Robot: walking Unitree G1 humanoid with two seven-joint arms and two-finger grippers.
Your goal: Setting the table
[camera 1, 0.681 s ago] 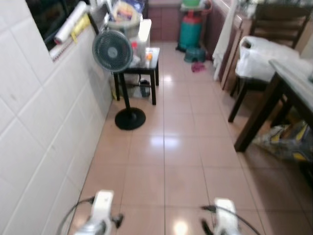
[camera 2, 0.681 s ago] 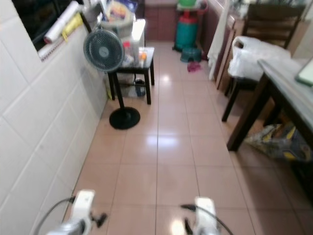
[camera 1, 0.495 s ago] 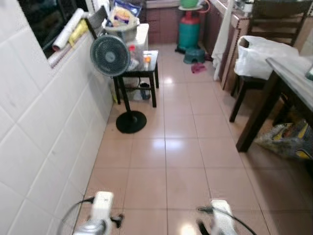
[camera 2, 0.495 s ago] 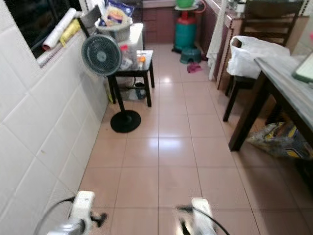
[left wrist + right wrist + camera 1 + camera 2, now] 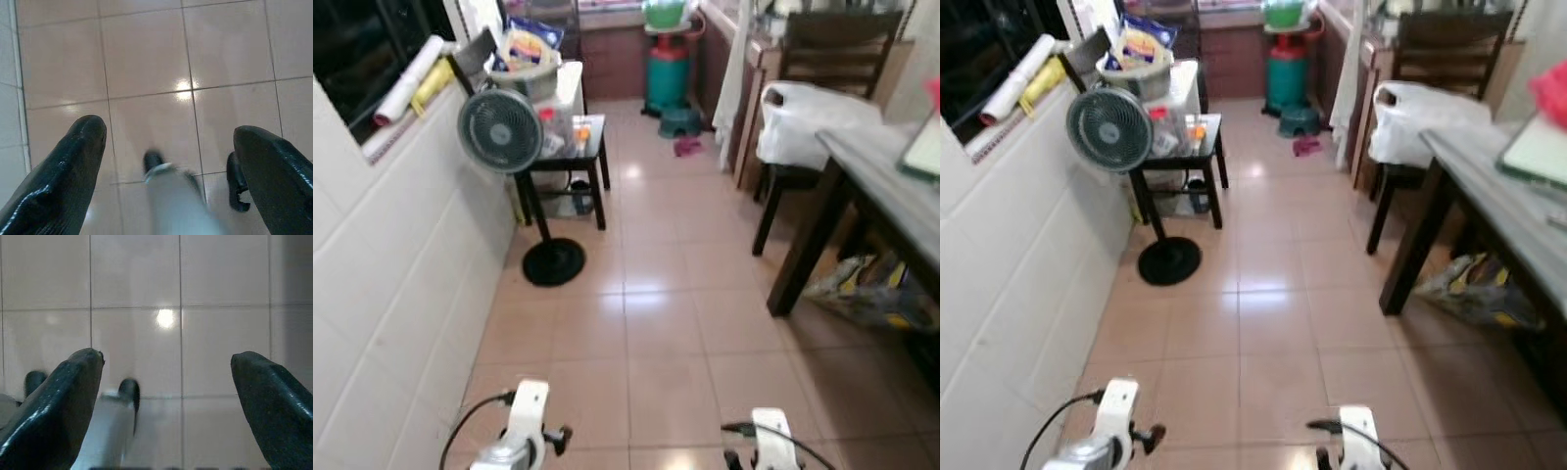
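A dark wooden table (image 5: 1489, 191) with a grey top stands at the right edge of the room. A pale flat item (image 5: 1538, 147) and something red (image 5: 1552, 93) lie on it, both blurred. My left arm (image 5: 524, 431) and right arm (image 5: 769, 441) hang low at the bottom of the eye views, well short of the table. In the left wrist view my left gripper (image 5: 168, 129) is open over bare floor tiles with nothing between its fingers. My right gripper (image 5: 166, 357) is likewise open above the tiles.
A white tiled wall (image 5: 382, 274) runs along the left. A standing fan (image 5: 501, 130) and a cluttered black side table (image 5: 576, 137) stand beside it. Farther off are a green gas cylinder (image 5: 667, 73) and a chair with a white plastic bag (image 5: 808, 113). A patterned bag (image 5: 871, 289) lies under the table.
The whole picture has shifted, so the camera has moved: the fan sits further left and more of the table top shows. Both arms stay hanging low.
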